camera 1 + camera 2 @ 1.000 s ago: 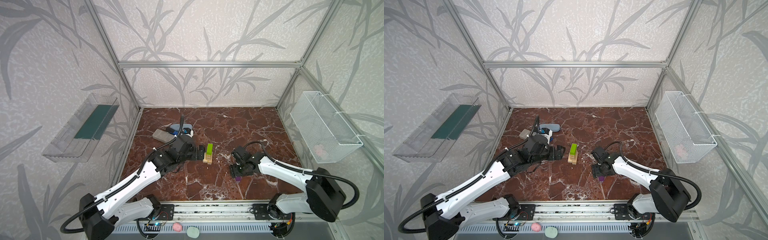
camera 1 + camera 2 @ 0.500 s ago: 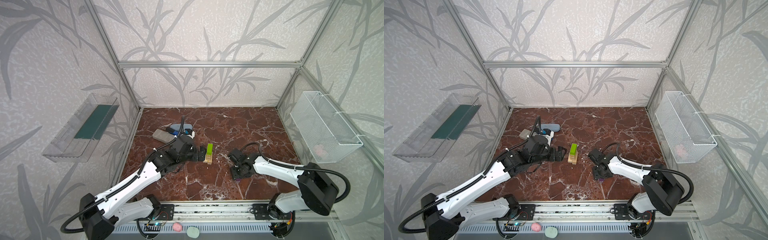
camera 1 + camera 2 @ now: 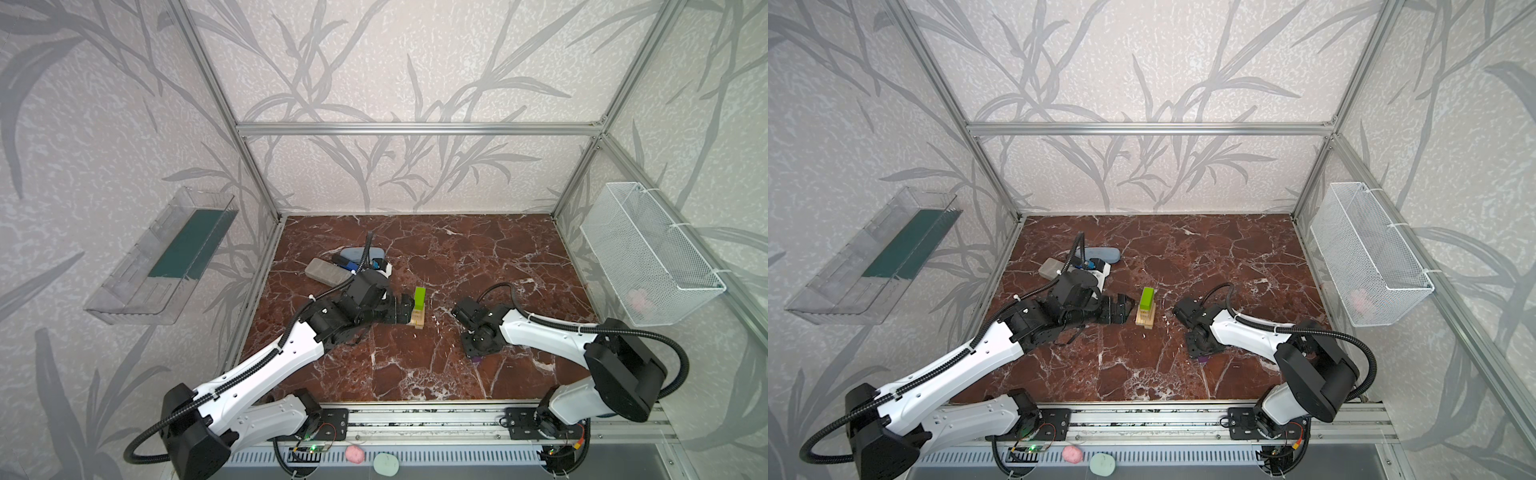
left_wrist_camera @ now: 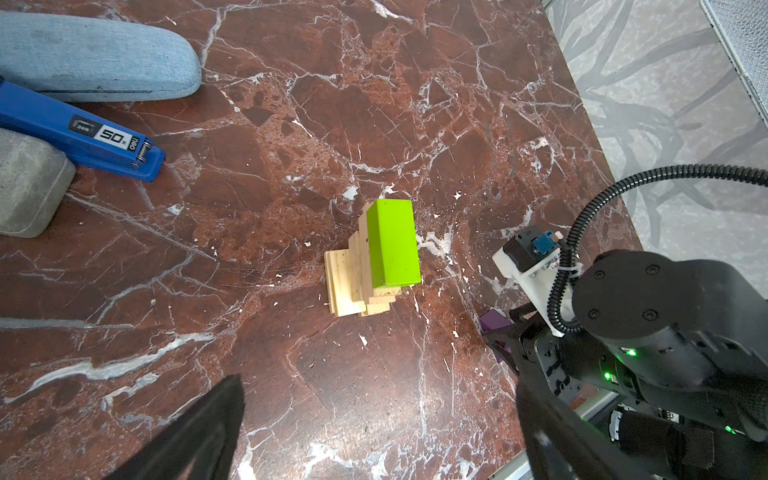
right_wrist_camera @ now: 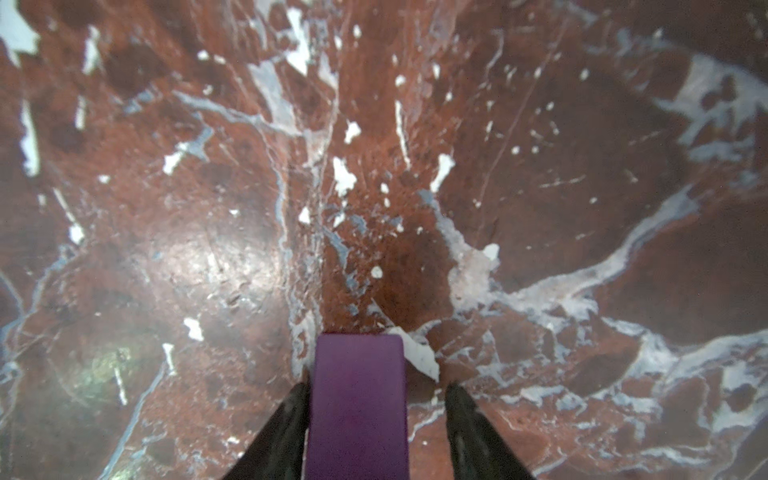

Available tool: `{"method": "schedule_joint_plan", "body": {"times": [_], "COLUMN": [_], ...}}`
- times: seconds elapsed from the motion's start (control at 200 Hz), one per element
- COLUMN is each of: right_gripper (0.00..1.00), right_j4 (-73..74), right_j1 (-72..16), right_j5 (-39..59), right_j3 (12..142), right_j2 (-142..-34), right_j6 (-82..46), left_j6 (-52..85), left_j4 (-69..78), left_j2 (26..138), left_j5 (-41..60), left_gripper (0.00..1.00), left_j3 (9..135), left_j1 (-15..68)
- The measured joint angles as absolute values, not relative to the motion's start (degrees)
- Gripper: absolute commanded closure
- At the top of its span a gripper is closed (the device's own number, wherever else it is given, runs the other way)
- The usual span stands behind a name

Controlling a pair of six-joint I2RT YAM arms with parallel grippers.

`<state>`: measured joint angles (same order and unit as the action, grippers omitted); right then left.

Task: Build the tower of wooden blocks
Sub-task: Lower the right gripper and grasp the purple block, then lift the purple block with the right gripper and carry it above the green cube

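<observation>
Bare desk (image 3: 415,365) lies open between the tower (image 3: 419,309) and the right tool (image 3: 478,353), while the stapler (image 4: 83,133), grey case (image 4: 29,187) and blue-grey case (image 4: 95,58) crowd its far left.

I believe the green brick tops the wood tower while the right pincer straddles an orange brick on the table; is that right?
Not quite: the brick the right pincer straddles is purple, not orange, as the right wrist view shows.

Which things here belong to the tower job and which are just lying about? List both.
Job: stack of pale wood bricks; lime-green brick on top of it; purple brick apart from it.
Lying about: blue stapler; blue-grey fabric case; grey rounded case; white wire basket; clear plastic wall tray.
</observation>
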<state>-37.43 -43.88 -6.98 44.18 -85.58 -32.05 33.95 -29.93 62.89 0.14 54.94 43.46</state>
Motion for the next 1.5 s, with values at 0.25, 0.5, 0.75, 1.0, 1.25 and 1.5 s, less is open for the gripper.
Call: {"method": "schedule_joint_plan", "body": {"times": [0.25,0.5,0.75,1.0,1.25,1.5], "right_gripper": [0.56,0.67,0.76,0.82,0.88,0.91], "right_j4": [-37.5,-37.5,-37.7,-40.7,-49.9,-59.4], "right_j1": [-44.7,-45.1,-45.1,-45.1,-45.1,-45.2], "right_j5": [-6.9,-5.9,-6.0,-6.0,-6.2,-6.6], "right_j3": [44.2,44.1,44.1,45.4,57.1,71.9], "right_j2": [-85.9,-85.7,-83.4,-78.6,-77.6,-82.1], "right_j6": [-32.2,-32.8,-33.0,-32.9,-33.9,-39.7], "left_j6": [33.9,33.8,33.6,33.5,34.5,34.6], "left_j4": [-29.9,-29.9,-29.9,-29.9,-29.1,-29.1], "left_j2": [62.9,63.0,63.2,63.2,60.9,56.2], "left_j5": [0.2,0.2,0.2,0.0,-1.8,-4.2], "left_gripper": [0.01,0.01,0.00,0.01,0.01,0.01], "left_j3": [54.9,54.9,54.9,54.9,51.8,48.5], "left_j1": [43.4,43.4,43.4,43.0,42.4,41.0]}}
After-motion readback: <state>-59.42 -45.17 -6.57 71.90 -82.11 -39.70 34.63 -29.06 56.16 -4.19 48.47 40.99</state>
